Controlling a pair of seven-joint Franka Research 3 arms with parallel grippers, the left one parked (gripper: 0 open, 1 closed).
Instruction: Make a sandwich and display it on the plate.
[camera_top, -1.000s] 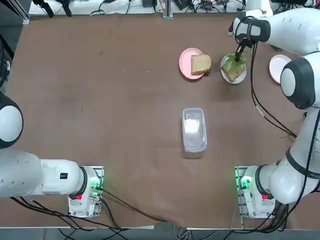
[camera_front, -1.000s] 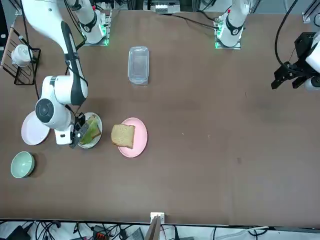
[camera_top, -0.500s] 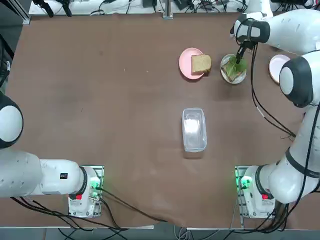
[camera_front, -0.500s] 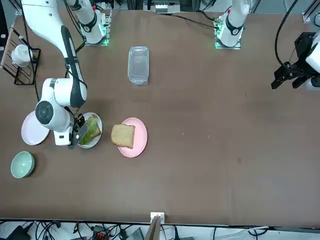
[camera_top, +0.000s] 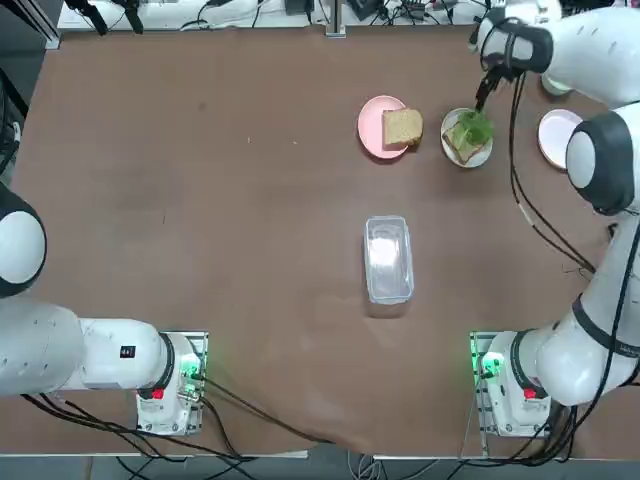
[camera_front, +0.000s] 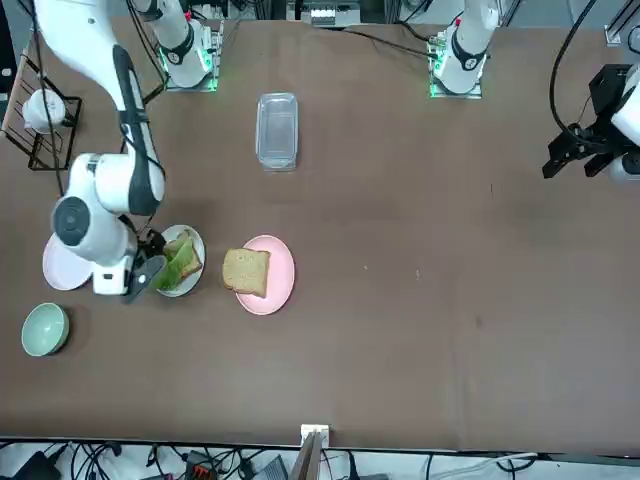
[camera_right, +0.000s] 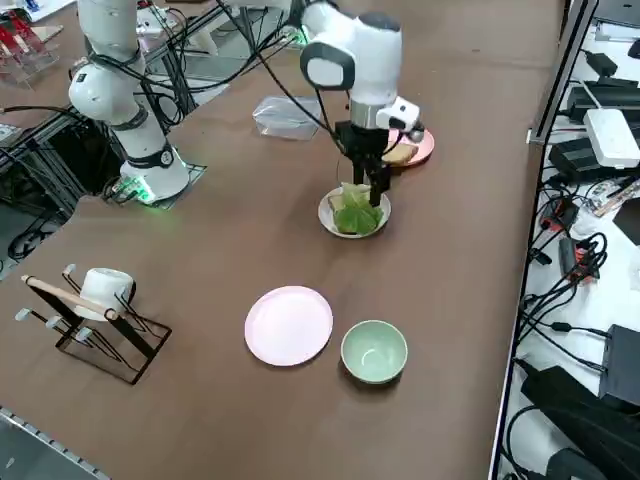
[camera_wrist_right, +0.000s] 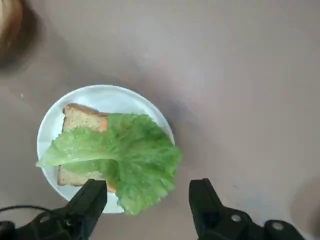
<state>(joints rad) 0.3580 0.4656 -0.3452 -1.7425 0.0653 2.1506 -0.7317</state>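
On the small white plate (camera_top: 484, 155) (camera_wrist_right: 100, 92) lies one bread slice (camera_wrist_right: 77, 117) with red sauce at its edge and a green lettuce leaf (camera_top: 468, 128) (camera_front: 178, 264) (camera_right: 356, 216) (camera_wrist_right: 125, 155) draped over it. A second bread slice (camera_top: 402, 127) (camera_front: 246, 272) (camera_right: 400, 154) rests on the pink plate (camera_top: 372, 127) (camera_front: 278, 280) beside it. My right gripper (camera_top: 484, 92) (camera_front: 141, 279) (camera_right: 369, 176) (camera_wrist_right: 147, 192) hangs open just above the white plate's far side, nothing between its fingers (camera_wrist_right: 92, 196).
A clear plastic container (camera_top: 388, 258) (camera_front: 277, 130) sits mid-table. A pinkish-white plate (camera_top: 555, 135) (camera_right: 290, 325) and a green bowl (camera_front: 45, 328) (camera_right: 374, 351) lie past the white plate toward the right edge. A mug rack (camera_right: 95, 305) stands at the right side.
My right gripper has opened, leaving the lettuce leaf on the bread, and has lifted and drawn back toward the table's far edge.
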